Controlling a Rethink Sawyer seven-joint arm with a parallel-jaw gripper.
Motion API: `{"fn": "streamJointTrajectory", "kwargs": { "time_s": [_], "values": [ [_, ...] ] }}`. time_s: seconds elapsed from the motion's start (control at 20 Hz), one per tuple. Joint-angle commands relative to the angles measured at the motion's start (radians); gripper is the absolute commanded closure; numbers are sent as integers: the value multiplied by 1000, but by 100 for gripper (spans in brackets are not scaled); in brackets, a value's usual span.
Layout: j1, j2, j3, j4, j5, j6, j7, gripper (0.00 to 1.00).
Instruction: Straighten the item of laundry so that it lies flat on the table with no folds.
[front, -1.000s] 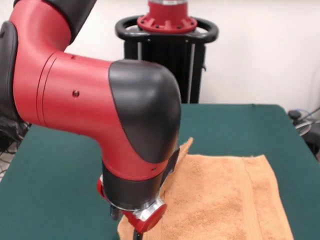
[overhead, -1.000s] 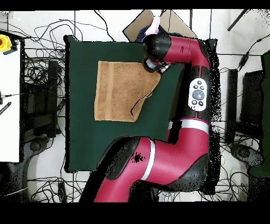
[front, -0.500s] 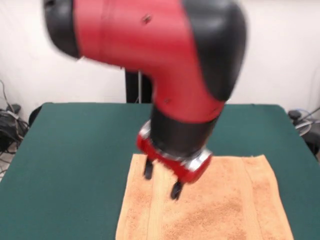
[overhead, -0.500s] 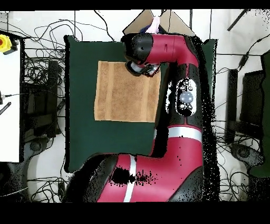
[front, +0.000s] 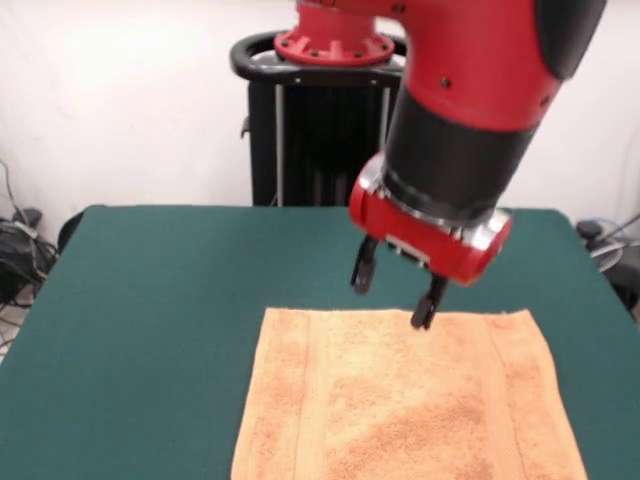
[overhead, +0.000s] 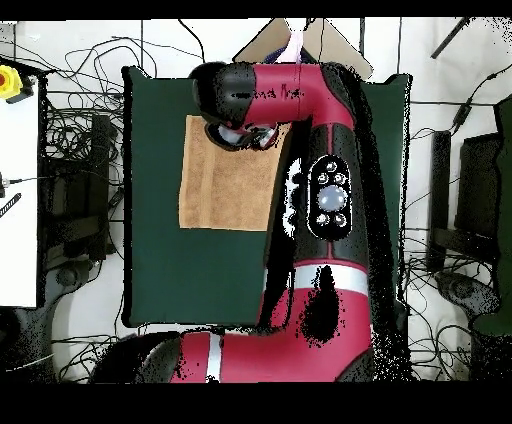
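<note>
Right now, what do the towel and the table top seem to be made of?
The towel looks like orange-tan terry cloth: a nubby, looped, matte pile with flatter woven bands. The table top seems covered in dark green felt-like fabric: even, dull, no shine. Both are judged only by look.

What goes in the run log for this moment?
towel: flat on table, no folds seen | gripper: open, empty, raised over towel

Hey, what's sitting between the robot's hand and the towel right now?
Nothing. In the front view, the open hand hangs empty above the flat towel.
</note>
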Motion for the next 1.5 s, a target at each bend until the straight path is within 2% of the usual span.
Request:
{"fn": "streamJointTrajectory", "kwargs": {
  "time_s": [0.05, 0.35, 0.55, 0.9, 1.3, 1.5],
  "values": [
    [9, -102, -7, 325, 9, -134, 9, 0],
    [25, -68, 4, 384, -48, -374, 67, 0],
    [51, -41, -14, 400, -55, -456, 115, 0],
    [109, -25, -68, 414, -48, -471, 139, 0],
    [184, 5, -135, 387, -16, -421, 195, 0],
    [204, 29, -154, 390, -7, -465, 208, 0]
  ]
}}
